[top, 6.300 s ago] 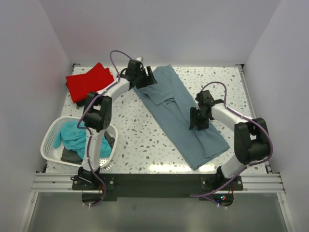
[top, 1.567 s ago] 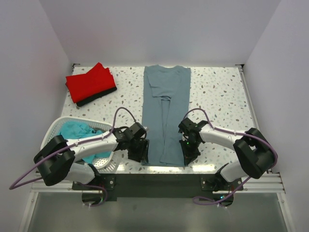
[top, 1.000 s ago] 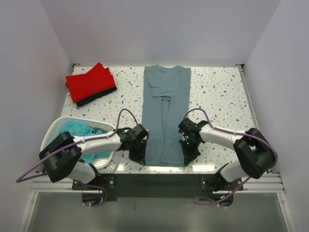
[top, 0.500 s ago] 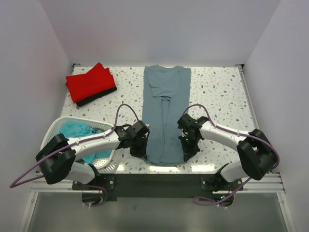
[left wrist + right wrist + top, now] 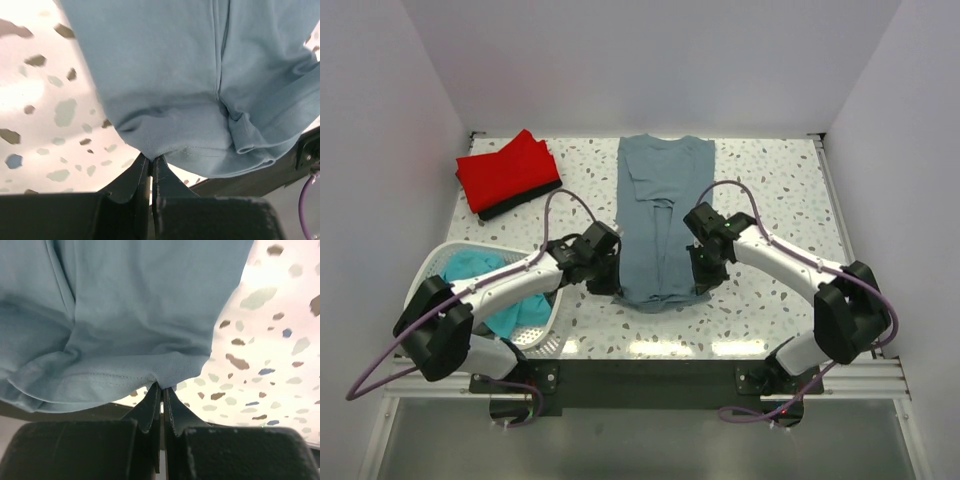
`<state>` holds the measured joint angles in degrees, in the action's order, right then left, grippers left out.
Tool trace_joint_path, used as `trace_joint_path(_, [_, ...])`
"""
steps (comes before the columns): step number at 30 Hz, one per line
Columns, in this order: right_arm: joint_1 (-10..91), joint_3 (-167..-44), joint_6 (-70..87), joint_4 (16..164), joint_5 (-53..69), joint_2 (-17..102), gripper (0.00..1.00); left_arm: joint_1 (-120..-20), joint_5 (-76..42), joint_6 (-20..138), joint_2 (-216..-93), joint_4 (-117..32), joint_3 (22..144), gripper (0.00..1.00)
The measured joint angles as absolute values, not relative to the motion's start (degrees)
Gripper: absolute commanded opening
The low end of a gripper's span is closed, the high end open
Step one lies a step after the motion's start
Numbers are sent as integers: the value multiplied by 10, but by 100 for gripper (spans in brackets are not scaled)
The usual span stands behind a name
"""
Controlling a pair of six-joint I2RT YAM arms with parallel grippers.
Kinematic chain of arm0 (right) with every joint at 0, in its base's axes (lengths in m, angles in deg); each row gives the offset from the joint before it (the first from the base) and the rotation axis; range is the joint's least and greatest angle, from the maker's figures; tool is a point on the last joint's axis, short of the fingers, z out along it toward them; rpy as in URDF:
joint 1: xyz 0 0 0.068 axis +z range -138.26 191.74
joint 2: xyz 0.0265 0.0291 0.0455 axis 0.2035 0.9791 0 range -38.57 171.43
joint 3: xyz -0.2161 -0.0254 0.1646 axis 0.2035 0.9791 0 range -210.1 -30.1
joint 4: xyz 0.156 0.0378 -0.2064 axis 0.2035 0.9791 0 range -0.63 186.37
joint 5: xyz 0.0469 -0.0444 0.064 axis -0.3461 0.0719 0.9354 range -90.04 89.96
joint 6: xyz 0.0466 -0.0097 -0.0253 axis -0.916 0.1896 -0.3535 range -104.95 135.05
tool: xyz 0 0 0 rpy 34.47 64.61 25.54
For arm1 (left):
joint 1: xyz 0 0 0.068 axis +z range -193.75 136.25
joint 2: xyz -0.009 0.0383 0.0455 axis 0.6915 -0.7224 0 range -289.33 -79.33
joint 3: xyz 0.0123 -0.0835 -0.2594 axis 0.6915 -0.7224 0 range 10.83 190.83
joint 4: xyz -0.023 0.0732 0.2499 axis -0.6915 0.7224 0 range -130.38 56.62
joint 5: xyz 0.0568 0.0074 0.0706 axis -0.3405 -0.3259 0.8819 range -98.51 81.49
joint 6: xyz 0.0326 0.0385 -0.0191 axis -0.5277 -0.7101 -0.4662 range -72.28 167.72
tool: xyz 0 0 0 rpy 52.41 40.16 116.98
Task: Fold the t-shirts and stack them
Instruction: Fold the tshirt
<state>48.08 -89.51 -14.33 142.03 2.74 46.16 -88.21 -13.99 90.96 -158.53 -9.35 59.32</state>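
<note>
So both arms are on the big slate grey-blue t-shirt [image 5: 665, 200] right now. It lies lengthwise down the middle of the speckled table [image 5: 780, 190], collar end at the far edge and the bottom hem toward the arm bases. The left gripper [image 5: 151, 163] is pinched tight on the hem's left corner; in the left wrist view the two fingers are pressed together with just a small tuck of blue fabric caught at the tips. Same on the other side: the right gripper [image 5: 162, 390] is clamped on the right corner of the hem, with the stitched edge running right across its fingertips.

From the top view the near end of the shirt looks bunched, sagging in a rounded fold between the two grippers, while the far half lies flat. There's a lengthwise crease down the middle where the cloth overlaps.

The other shirts: a folded bright red t-shirt [image 5: 505, 168] sits at the far left corner of the table, on top of a black t-shirt [image 5: 525, 204] with only its edge peeking out. A teal t-shirt [image 5: 470, 268] is crumpled in the white lattice basket [image 5: 533, 318] at the near left, just beside the left arm.
</note>
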Motion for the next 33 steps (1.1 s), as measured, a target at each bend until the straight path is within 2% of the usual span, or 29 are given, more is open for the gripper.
trace_joint_path(33, [351, -1168, -90, 1360, -51, 699, 0, -755, -56, 843, -1771, -181, 775, 0])
